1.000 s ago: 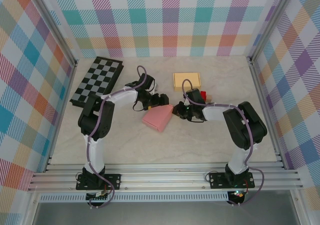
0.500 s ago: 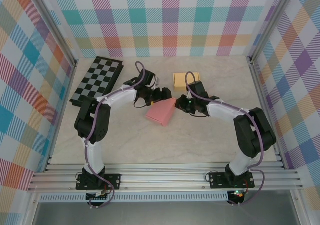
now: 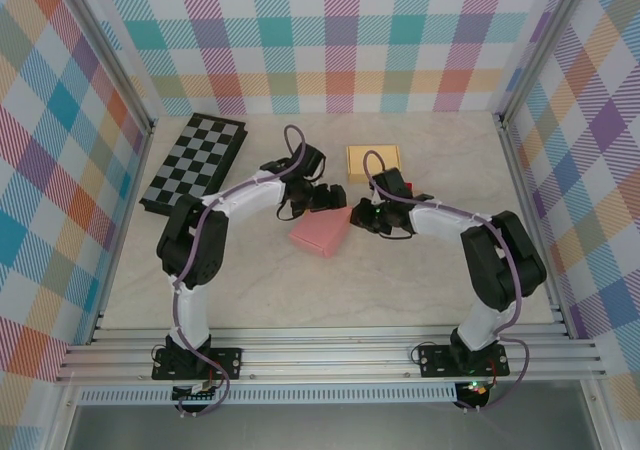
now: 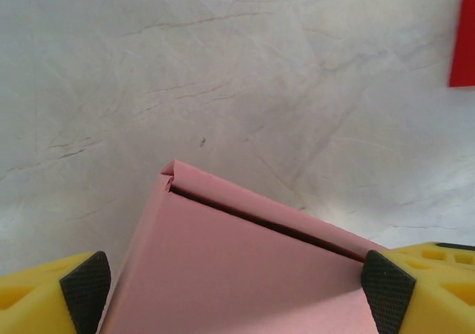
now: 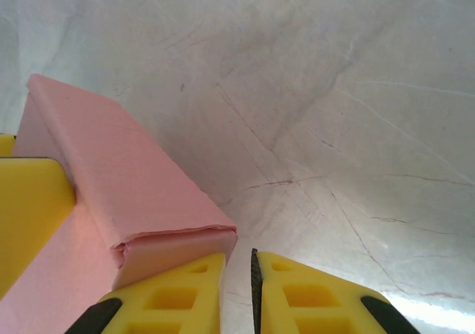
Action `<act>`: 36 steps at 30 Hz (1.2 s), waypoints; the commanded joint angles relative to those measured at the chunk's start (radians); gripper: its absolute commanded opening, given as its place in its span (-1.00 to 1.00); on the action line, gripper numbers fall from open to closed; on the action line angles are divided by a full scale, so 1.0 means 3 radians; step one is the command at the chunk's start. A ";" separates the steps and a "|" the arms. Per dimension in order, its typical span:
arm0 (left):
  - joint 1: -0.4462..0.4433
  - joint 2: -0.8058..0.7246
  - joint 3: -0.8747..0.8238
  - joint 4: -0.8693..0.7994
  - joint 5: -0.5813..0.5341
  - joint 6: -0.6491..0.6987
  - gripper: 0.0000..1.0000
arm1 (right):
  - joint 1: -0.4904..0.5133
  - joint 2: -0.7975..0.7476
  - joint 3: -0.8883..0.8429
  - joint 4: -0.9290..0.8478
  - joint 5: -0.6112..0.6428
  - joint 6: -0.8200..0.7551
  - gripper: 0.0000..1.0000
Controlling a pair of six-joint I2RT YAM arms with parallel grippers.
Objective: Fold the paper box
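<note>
Marble-look tabletop (image 3: pixel 300 300), plaid walls all round. The pink paper box (image 3: pixel 320 234) sits mid-table and looks mostly folded to me, but a seam (image 4: pixel 260 219) on its far edge gapes, so tucking is left. Left gripper (image 3: pixel 327 204) at its 12 o'clock straddles it wide; I can't tell if it's squeezing. Right gripper (image 3: pixel 356 218) at 2 o'clock is nearly clenched, empty. Versus a second ago, the box looks much the same and both grippers have risen slightly.

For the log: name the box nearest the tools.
The pink box, in the jaws of the left tool, with the right tool beside it; the yellow box lies apart, farther back.
</note>
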 commanded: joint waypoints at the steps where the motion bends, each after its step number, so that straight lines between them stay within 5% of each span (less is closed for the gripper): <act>1: -0.0124 0.0115 -0.0043 -0.0087 -0.0094 0.0062 0.79 | 0.0052 -0.0014 -0.0030 0.0464 -0.0182 -0.0136 -0.60; 9: 0.0170 -0.0168 -0.0407 0.0033 -0.0286 -0.0073 0.83 | -0.0067 -0.0242 -0.0162 0.0137 0.0032 -0.0178 -0.59; 14: 0.0445 -0.0832 -0.0773 0.0011 -0.0252 -0.0087 0.85 | -0.0051 -0.0663 -0.0286 -0.0396 0.0112 -0.0103 -0.58; 20: 0.0384 -0.1448 -0.1677 0.0321 0.0310 -0.0297 0.86 | 0.0240 -0.1077 -0.0610 -0.0751 -0.0060 -0.0073 -0.55; 26: 0.0030 -0.1536 -0.2150 0.0900 0.0353 -0.0376 0.86 | 0.0460 -0.1058 -0.0990 -0.0260 -0.0225 0.0153 -0.55; 36: -0.0009 -0.1332 -0.2235 0.1165 0.0386 -0.0578 0.86 | 0.0503 -0.0500 -0.1111 0.0470 -0.0398 0.0372 -0.57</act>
